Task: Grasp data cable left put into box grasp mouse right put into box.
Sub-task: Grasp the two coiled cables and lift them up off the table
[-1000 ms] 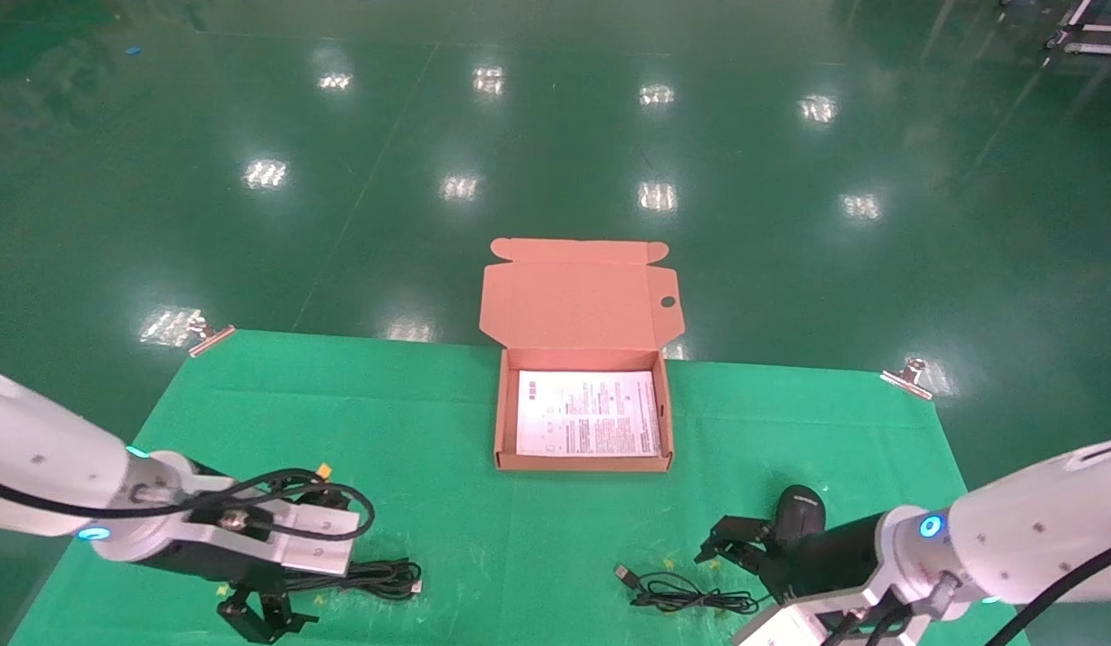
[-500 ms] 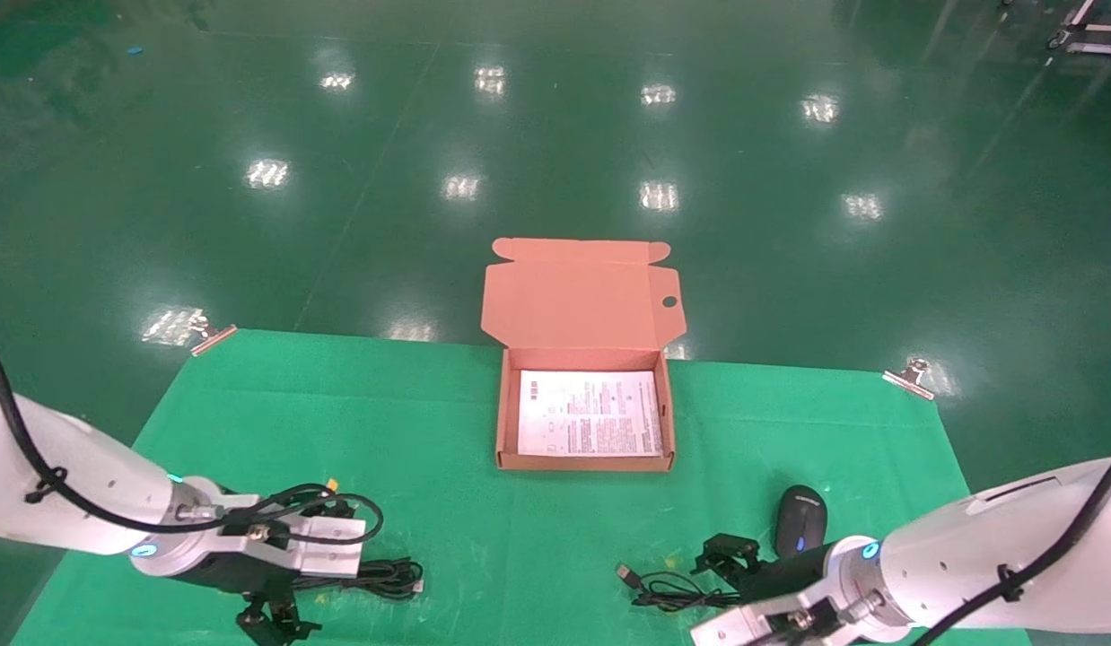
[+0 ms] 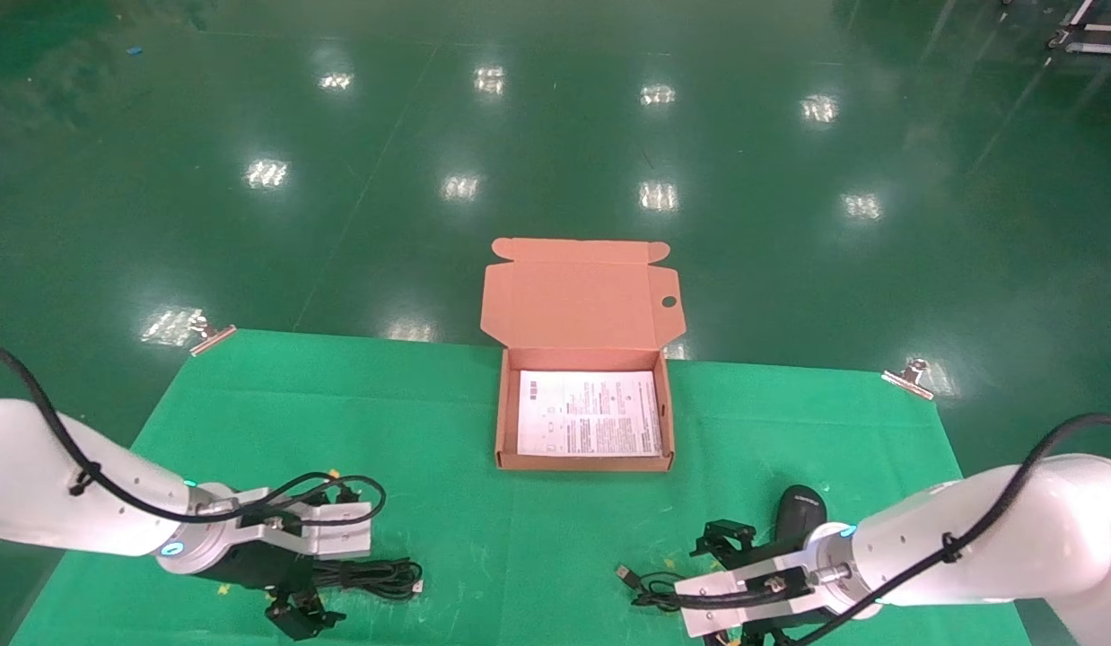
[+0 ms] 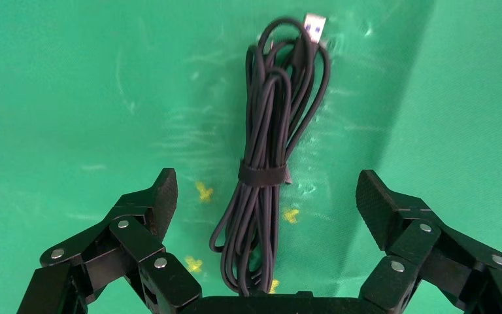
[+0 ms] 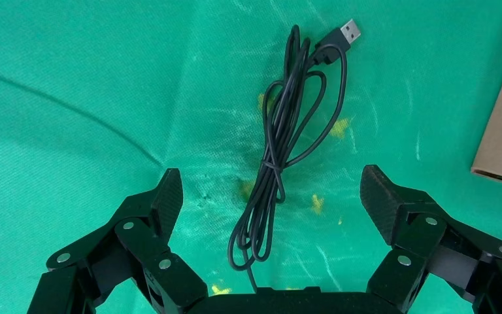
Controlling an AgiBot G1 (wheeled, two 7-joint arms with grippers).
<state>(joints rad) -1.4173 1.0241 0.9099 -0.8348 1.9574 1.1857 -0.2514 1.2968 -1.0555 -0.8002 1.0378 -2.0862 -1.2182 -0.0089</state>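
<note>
— Green cloth covers the desk [image 3: 412,422], and the box [image 3: 499,422] stands open at its far middle, only the printed sheet [image 3: 588,425] inside. What is different from one second ago?

— Both arms are lower and drawn more toward the middle of the desk. The left pincer [image 4: 266,196] now hangs directly over the data cable [image 4: 271,163], its fingers spread wide on both sides of the bundle, holding nothing. The cable lies near and left of the box, well apart from it.

— And the right side?

— The right pincer [image 5: 271,196] is also wide and empty, but it stands over the mouse cord [image 5: 287,131], not over the mouse [image 3: 798,509] itself, which lies near and right of the box.

— So what does this mean?

— I judge the left grasp is ready. The right one, I think, is ready to go down and close on the mouse cord.
</note>
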